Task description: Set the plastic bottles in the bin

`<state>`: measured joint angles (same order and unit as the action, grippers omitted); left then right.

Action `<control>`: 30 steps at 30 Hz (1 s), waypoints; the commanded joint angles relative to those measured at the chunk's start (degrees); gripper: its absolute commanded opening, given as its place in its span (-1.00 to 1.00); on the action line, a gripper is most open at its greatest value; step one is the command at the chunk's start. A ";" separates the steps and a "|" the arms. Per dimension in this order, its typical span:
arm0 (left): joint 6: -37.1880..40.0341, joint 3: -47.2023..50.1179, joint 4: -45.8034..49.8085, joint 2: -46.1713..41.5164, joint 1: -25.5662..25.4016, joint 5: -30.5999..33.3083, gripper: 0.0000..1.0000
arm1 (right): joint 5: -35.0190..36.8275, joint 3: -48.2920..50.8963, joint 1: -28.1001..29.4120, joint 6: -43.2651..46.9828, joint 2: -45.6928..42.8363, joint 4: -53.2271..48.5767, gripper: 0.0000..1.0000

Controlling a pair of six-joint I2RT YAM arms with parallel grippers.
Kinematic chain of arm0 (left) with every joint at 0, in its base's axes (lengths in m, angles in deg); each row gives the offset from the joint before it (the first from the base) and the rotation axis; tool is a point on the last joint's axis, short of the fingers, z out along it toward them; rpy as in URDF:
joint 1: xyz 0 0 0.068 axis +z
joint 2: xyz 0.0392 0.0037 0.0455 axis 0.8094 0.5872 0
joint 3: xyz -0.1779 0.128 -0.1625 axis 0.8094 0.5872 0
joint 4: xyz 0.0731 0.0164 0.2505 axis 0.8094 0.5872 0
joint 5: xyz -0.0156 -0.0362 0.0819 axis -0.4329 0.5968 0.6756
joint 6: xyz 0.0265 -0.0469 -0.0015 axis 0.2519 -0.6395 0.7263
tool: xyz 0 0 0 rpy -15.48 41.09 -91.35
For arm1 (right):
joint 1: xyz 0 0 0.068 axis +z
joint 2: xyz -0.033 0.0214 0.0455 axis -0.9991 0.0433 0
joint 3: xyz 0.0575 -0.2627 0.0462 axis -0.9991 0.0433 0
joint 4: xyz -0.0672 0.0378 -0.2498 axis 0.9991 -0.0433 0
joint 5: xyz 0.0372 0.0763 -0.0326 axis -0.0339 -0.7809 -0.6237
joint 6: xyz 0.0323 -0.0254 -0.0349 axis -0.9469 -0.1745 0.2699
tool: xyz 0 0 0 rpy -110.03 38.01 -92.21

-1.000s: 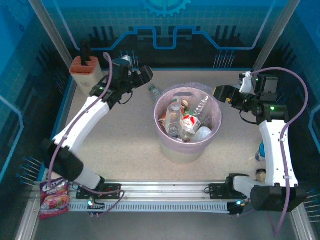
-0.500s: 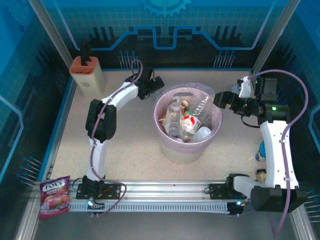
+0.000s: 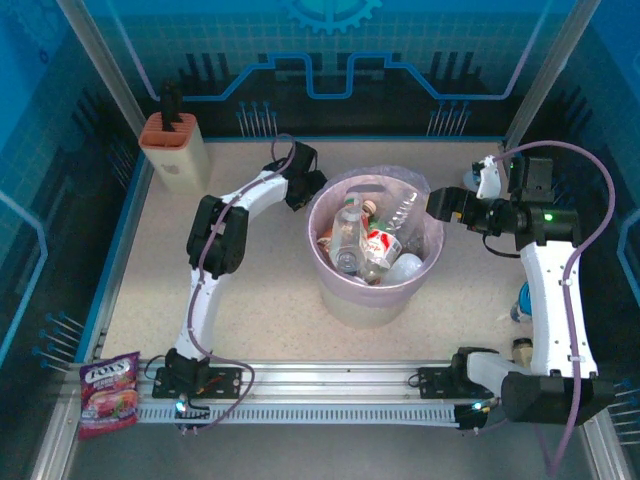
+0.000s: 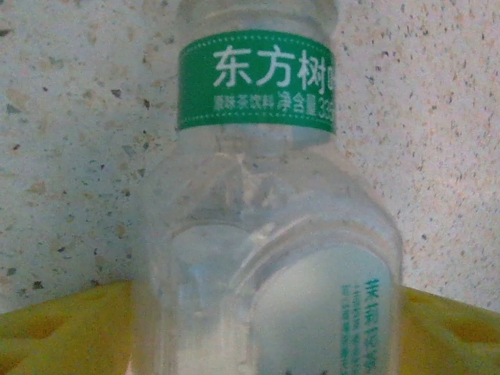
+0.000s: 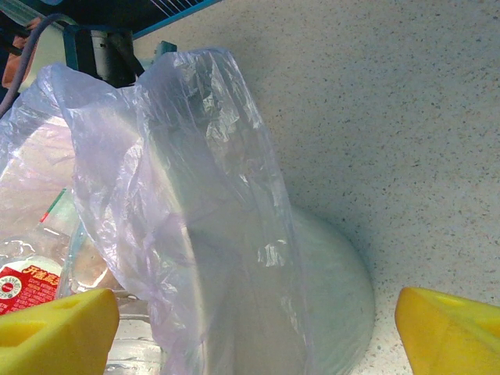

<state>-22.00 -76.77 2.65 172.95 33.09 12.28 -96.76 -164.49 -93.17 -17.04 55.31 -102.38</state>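
A clear plastic bottle point(image 4: 266, 234) with a green label lies on the speckled table, right under my left wrist camera. My left gripper point(image 4: 266, 320) is open, with a yellow finger point(image 4: 62, 328) on each side of the bottle's body. In the top view the left gripper point(image 3: 304, 186) sits low beside the back-left rim of the bin point(image 3: 370, 300), a pale bucket with a pink bag. Several bottles point(image 3: 365, 240) lie inside the bin. My right gripper point(image 3: 440, 205) is open at the bin's right rim, its fingers astride the bag's edge point(image 5: 195, 156) and the bin wall point(image 5: 328, 297).
A beige-and-orange knife block point(image 3: 172, 150) stands at the back left. A red snack bag point(image 3: 108, 392) lies off the front left corner. Small items, one blue point(image 3: 520, 298), sit behind my right arm at the table's right edge.
My left arm has swung in from the left and reached to the bin's back-left side, bringing its gripper down over the green-labelled bottle. The right gripper has edged slightly toward the bin's rim.
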 commanded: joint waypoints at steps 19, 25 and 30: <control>5.54 12.38 -2.81 -23.35 1.44 -2.19 -0.01 | -0.52 -0.42 0.29 -0.76 -0.15 3.10 0.84; 13.62 16.49 -0.35 -41.46 0.97 -4.99 -0.11 | -1.33 -0.01 0.35 -1.85 0.79 5.83 0.83; 22.51 14.25 4.07 -51.80 -3.22 -10.41 -0.21 | -0.77 0.51 0.31 -2.03 1.26 6.87 0.83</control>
<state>-7.38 -61.16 2.23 124.39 32.57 6.68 -97.02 -164.44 -93.17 -18.55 56.34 -96.94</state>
